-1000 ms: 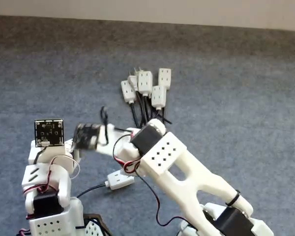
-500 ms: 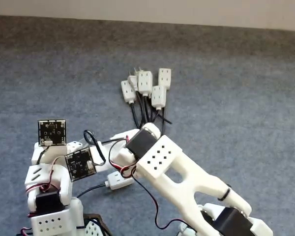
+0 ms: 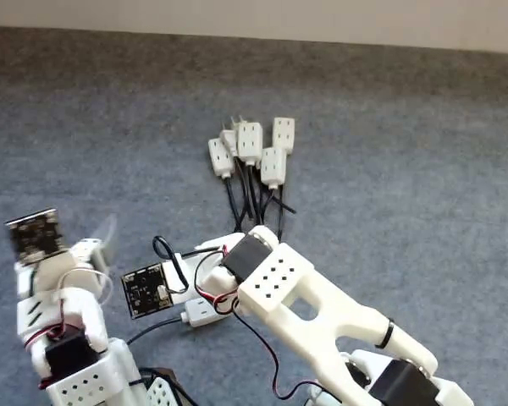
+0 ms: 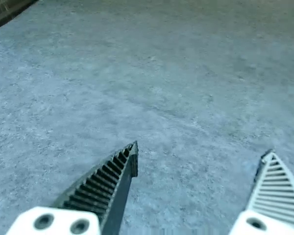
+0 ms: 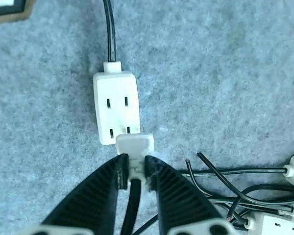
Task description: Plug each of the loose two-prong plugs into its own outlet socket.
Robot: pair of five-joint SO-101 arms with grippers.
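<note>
Your right wrist view shows the right gripper [image 5: 135,166] clamped on a two-prong plug [image 5: 135,143] touching the outlet socket [image 5: 116,107]. In your high view the arm covers that contact, and the corded plugs and sockets [image 3: 252,150] lie at 1 o'clock from it. Your left gripper [image 4: 201,156] gapes wide over carpet [image 4: 161,73].

Where the plug [image 5: 134,147] meets the outlet block [image 5: 116,105] its prongs are hidden, so their depth cannot be told; the block's cord [image 5: 109,34] is cut off at the picture's edge; from above, the right arm [image 3: 275,283] covers only part of the block; the left claw [image 3: 104,233] is blurred there.
</note>
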